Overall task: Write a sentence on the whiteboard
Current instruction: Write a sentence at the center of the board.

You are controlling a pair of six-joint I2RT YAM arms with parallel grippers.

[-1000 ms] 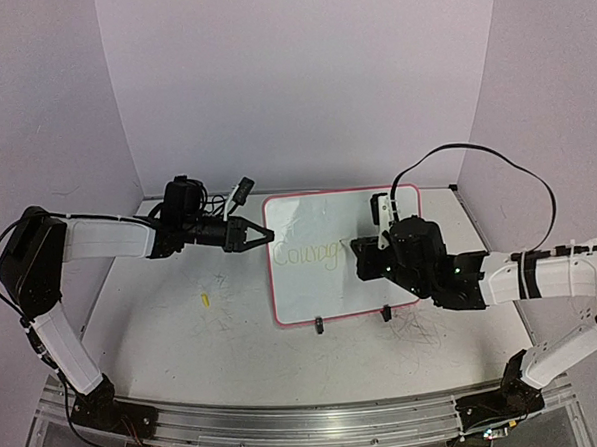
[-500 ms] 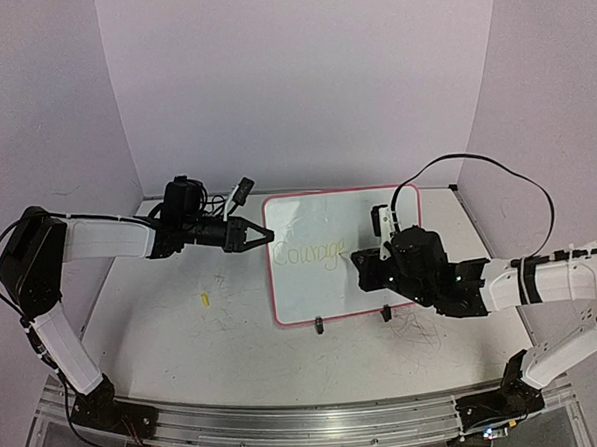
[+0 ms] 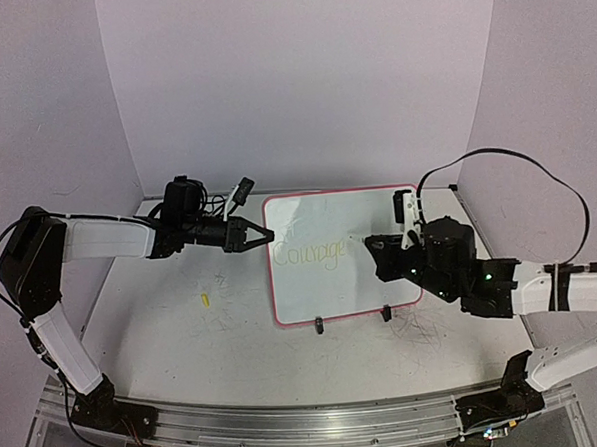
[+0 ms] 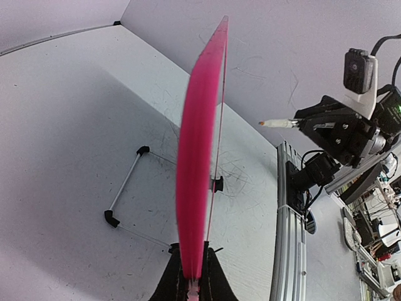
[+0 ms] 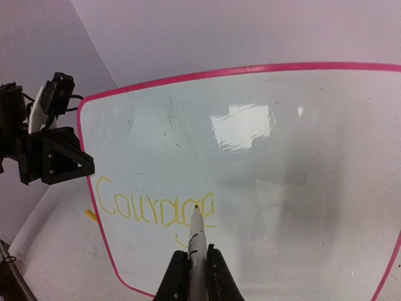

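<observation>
The whiteboard (image 3: 327, 287), white with a pink rim, stands upright at mid-table; in the left wrist view I see it edge-on as a pink rim (image 4: 198, 150). My left gripper (image 3: 270, 239) (image 4: 195, 277) is shut on its left edge. The sentence (image 3: 308, 254) (image 5: 155, 206) reads "Courage" in pale yellow. My right gripper (image 3: 372, 256) (image 5: 197, 266) is shut on a white marker (image 5: 196, 237) (image 4: 279, 123). The marker points at the last letters, its tip a short way off the board face.
Two black clip feet (image 3: 319, 328) (image 3: 385, 314) sit at the board's lower edge. A small yellow piece (image 3: 205, 299) lies on the table left of the board. A wire stand (image 4: 125, 182) props the board from behind. Purple walls close the back and sides.
My right arm has drawn back to the right with the marker, away from the board face. The left arm and the board have stayed put.
</observation>
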